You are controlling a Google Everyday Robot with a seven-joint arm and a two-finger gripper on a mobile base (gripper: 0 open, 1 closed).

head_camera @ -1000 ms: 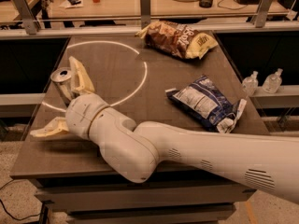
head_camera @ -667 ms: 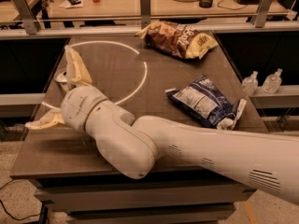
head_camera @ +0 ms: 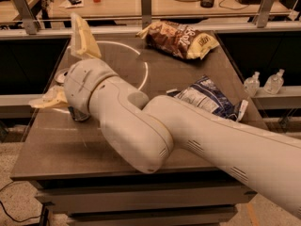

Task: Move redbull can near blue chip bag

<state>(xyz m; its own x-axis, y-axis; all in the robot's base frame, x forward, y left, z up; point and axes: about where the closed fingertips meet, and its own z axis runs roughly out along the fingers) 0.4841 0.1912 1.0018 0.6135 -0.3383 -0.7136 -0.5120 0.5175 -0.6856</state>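
The redbull can [head_camera: 78, 115] stands near the table's left edge. Only its rim [head_camera: 61, 75] and dark lower end show, because my wrist covers its body. My gripper [head_camera: 64, 68] is open. One finger [head_camera: 83, 36] points to the far side and the other finger [head_camera: 48, 98] points left, with the can's top between them. The blue chip bag [head_camera: 212, 98] lies crinkled on the right side of the table, well apart from the can, partly behind my arm.
A brown and yellow chip bag [head_camera: 181, 39] lies at the far middle of the dark table [head_camera: 51, 154]. A white circle line [head_camera: 143, 72] is marked on the top. Two small clear bottles [head_camera: 263, 83] stand on a ledge at the right. A desk with clutter lies behind.
My gripper and wrist have moved up and over the can, so the can is now mostly hidden behind the wrist. The bags have not moved.
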